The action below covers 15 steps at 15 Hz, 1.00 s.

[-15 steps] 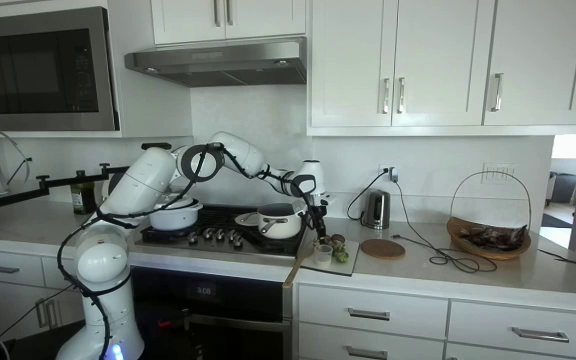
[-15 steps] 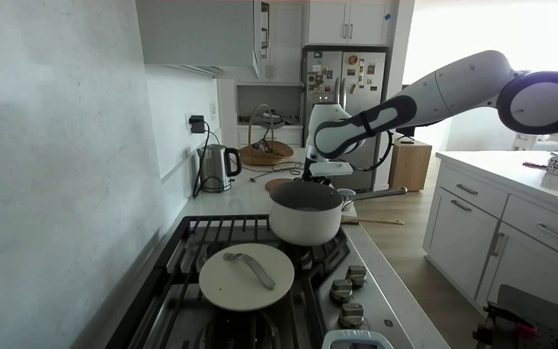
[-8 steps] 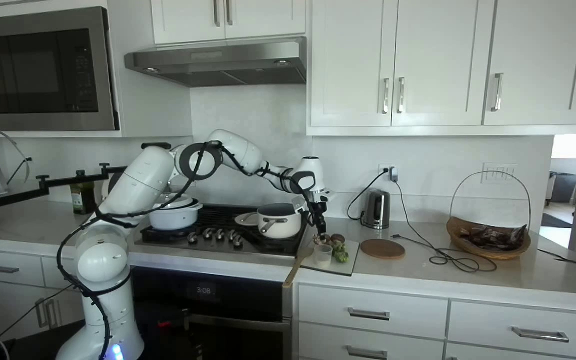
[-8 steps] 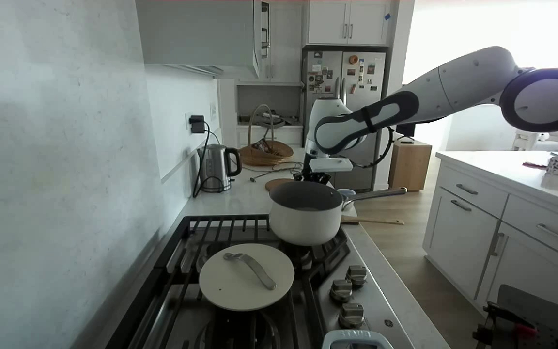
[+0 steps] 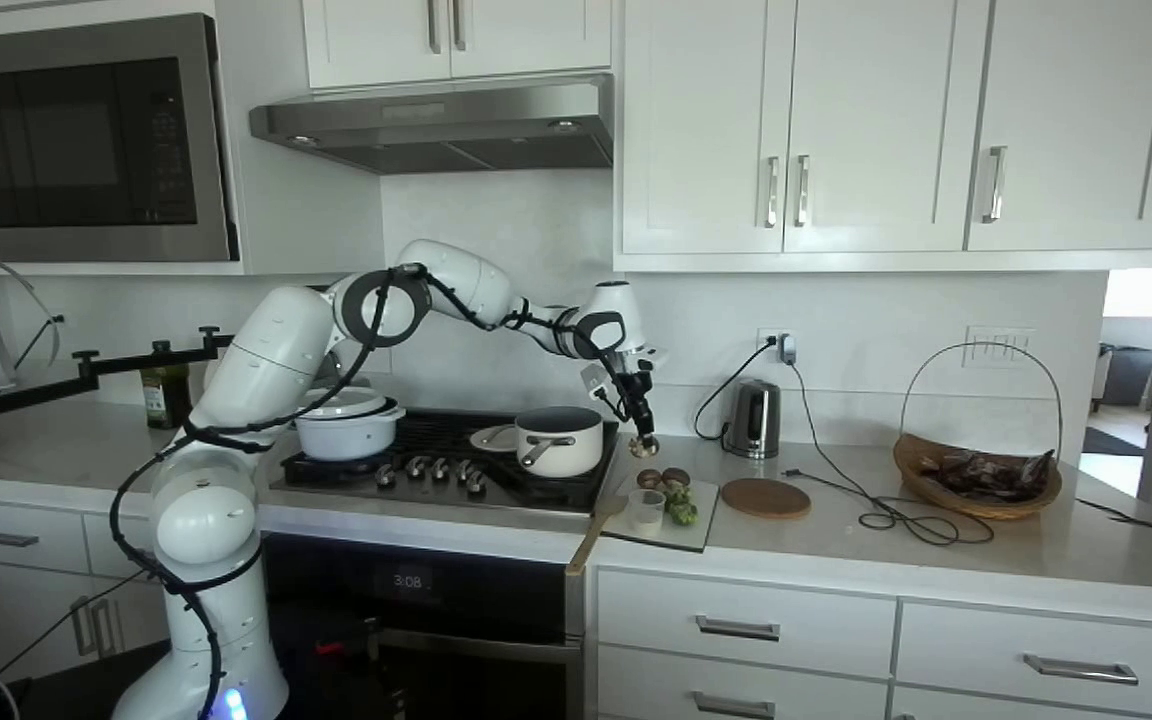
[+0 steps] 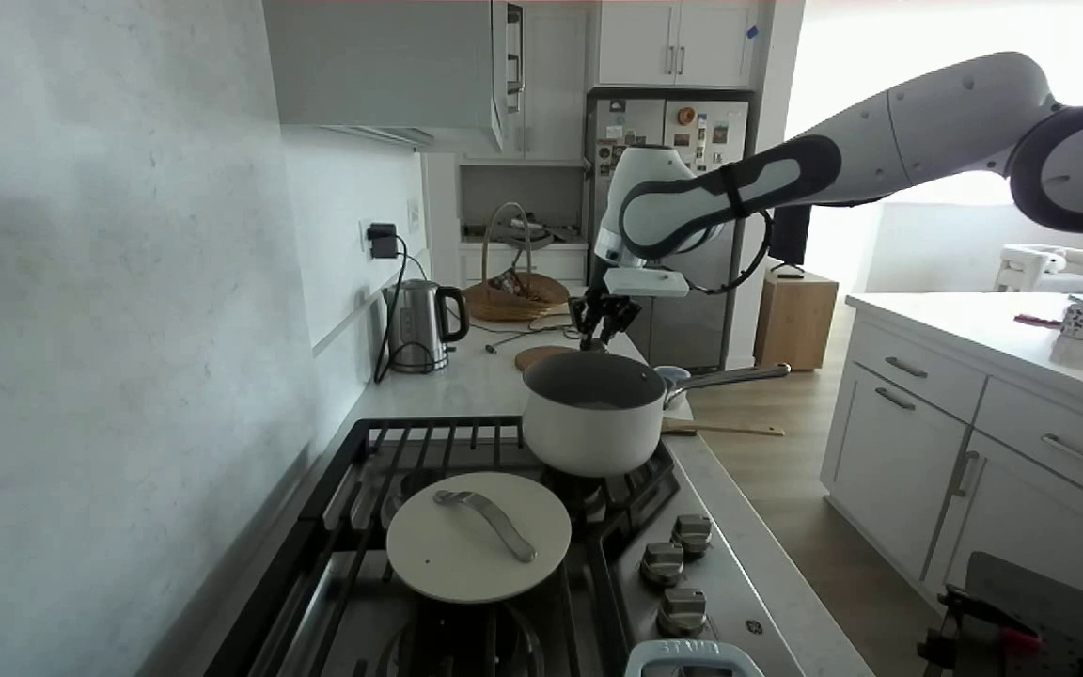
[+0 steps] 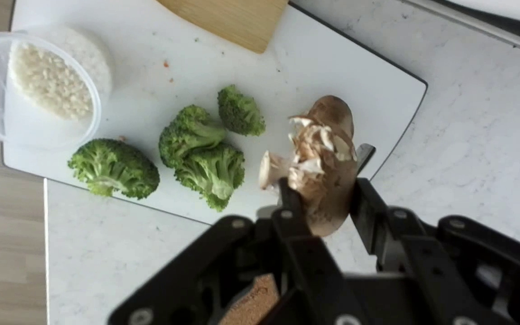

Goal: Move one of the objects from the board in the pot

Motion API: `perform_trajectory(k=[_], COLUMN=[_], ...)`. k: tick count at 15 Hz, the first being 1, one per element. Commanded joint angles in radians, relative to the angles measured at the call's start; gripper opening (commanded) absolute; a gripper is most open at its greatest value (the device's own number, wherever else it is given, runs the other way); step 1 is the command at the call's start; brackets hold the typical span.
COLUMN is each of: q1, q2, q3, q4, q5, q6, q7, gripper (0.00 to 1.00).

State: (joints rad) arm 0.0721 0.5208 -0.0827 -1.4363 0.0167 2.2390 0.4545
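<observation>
My gripper (image 7: 323, 185) is shut on a brown mushroom (image 7: 325, 198) with a torn, pale underside. In an exterior view the mushroom (image 5: 645, 447) hangs in the gripper (image 5: 642, 432) above the white board (image 5: 676, 536). On the board (image 7: 373, 99) lie several broccoli pieces (image 7: 212, 169), and at least one more mushroom (image 7: 331, 108) shows behind the held one. Two mushrooms (image 5: 676, 477) lie there in an exterior view. The open white pot (image 5: 576, 450) stands on the stove beside the board. In an exterior view the gripper (image 6: 604, 324) is beyond the pot (image 6: 593, 432).
A clear cup of rice (image 7: 52, 85) and a wooden spatula (image 7: 237, 22) rest on the board. A round brown mat (image 5: 765, 498), kettle (image 5: 756, 420), cords and a basket (image 5: 976, 490) are on the counter. A pot lid (image 6: 478, 536) lies on the stove grate.
The arm has risen from the board. The gripper has lifted the mushroom up from the group of mushrooms. The pot and the other food have not moved.
</observation>
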Motion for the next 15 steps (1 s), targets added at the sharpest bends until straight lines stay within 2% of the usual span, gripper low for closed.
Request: perform_trajectory(k=[1,10,15], q1=[0.009,0.024,0.03], q2=[-0.075,-0.224,-0.324], q3=[0.004,0.025,0.056], q4=[-0.033,-0.094,-0.199], q5=[-0.014,-0.03,-0.022], q6=[-0.01,-0.004,-0.001], q7=[-0.014,-0.024,-0.066], gripper=[0.31,0.3,0.3])
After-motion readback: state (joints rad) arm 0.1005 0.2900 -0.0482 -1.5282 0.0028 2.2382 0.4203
